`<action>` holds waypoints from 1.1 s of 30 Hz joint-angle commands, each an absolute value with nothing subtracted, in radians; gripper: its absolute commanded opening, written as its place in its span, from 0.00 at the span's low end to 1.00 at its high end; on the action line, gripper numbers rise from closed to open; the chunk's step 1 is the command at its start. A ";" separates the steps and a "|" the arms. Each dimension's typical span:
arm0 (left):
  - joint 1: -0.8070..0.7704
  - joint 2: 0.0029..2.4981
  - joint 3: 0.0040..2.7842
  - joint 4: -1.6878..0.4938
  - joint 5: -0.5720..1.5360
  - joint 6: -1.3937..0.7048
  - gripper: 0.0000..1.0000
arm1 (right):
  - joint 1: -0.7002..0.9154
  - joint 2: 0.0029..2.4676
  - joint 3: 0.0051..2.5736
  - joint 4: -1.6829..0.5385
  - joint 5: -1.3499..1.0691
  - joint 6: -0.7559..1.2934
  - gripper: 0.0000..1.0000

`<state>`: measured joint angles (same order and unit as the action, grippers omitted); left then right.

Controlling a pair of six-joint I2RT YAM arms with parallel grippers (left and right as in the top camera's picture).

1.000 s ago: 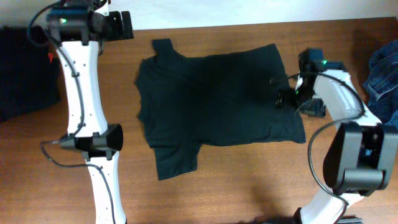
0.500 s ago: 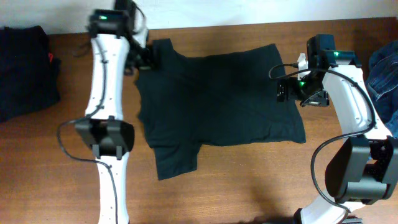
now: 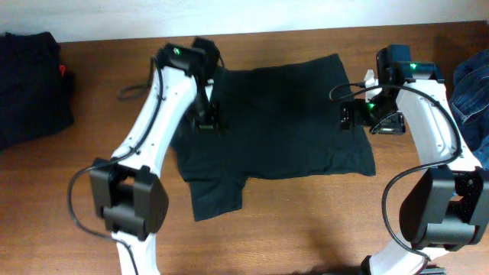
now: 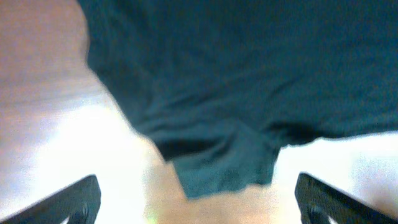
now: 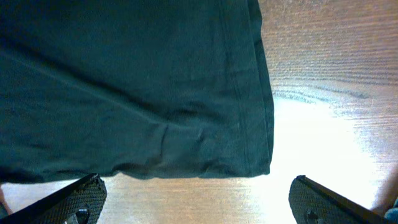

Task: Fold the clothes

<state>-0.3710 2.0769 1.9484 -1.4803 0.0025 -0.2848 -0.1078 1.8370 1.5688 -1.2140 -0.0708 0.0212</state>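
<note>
The clothes in play are one black T-shirt (image 3: 283,122), spread flat on the wooden table (image 3: 306,229) in the overhead view. My left gripper (image 3: 208,118) hovers over its left side, near the collar and sleeves. The left wrist view shows the T-shirt (image 4: 236,68) with one sleeve pointing at the open left gripper (image 4: 199,205), which holds nothing. My right gripper (image 3: 355,114) hangs over the shirt's right hem. In the right wrist view the hem corner (image 5: 258,162) lies just ahead of the open right gripper (image 5: 199,202), bare wood between its fingers.
A pile of dark garments (image 3: 30,84) with a red spot lies at the table's far left. Blue denim (image 3: 470,84) is heaped at the right edge. A white wall runs along the table's back edge.
My left arm has swung from the far left corner rightwards and now sits over the shirt's left side. The right gripper rose slightly, then held still.
</note>
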 commanded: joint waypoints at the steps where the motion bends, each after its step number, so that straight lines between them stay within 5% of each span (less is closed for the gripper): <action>1: -0.397 1.987 1.732 -1.375 -0.019 -0.373 0.99 | -0.107 1.816 1.576 -1.203 -0.075 0.011 0.99; 10: -0.425 1.767 1.230 -1.028 0.033 -0.445 0.99 | -0.107 1.816 1.576 -1.204 -0.075 0.012 0.99; 33: -0.234 1.765 0.930 -0.860 -0.023 -0.498 0.99 | -0.107 1.820 1.574 -1.198 -0.075 0.011 0.99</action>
<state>-0.2852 1.7561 0.9646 -0.8448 0.0292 -0.4946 -0.1078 1.8370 1.5688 -1.1973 -0.0731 0.0177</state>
